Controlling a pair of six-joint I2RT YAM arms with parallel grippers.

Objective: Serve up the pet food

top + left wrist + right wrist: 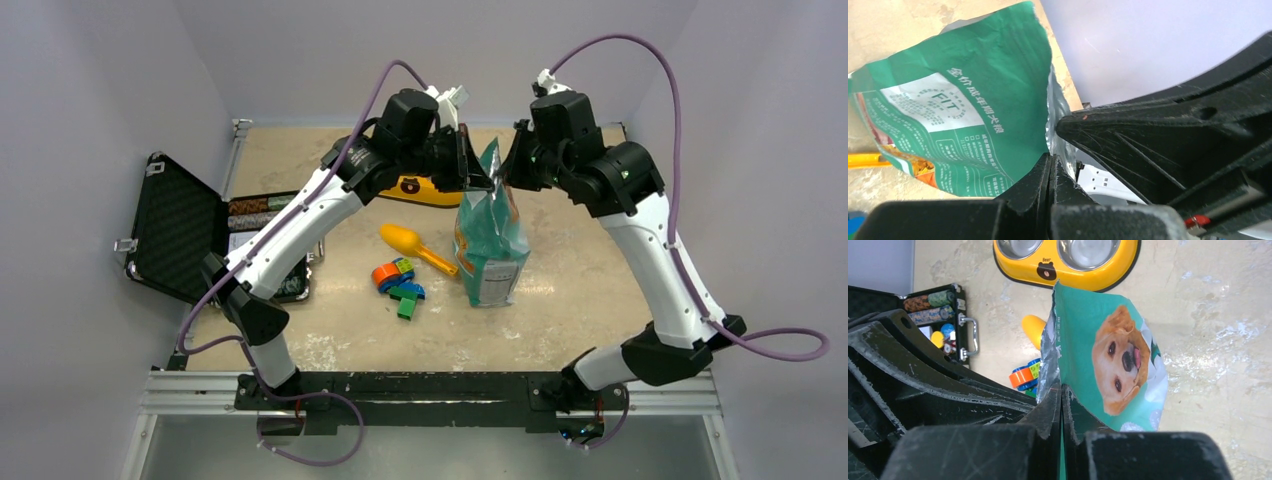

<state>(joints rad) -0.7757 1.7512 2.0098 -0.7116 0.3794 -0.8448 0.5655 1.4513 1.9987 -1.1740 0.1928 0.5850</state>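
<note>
Two closed grips on torn top of upright teal-green dog-printed foil bag (490,240): black left gripper (1050,161), black right gripper (1061,390).

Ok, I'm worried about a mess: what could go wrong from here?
1. The left gripper and right gripper each pinch only a thin edge at the ragged top of the bag; pulling could rip it or slip off.
2. The bag stands upright, held just at the top; it might topple onto the scoop and blocks beside it.
</note>
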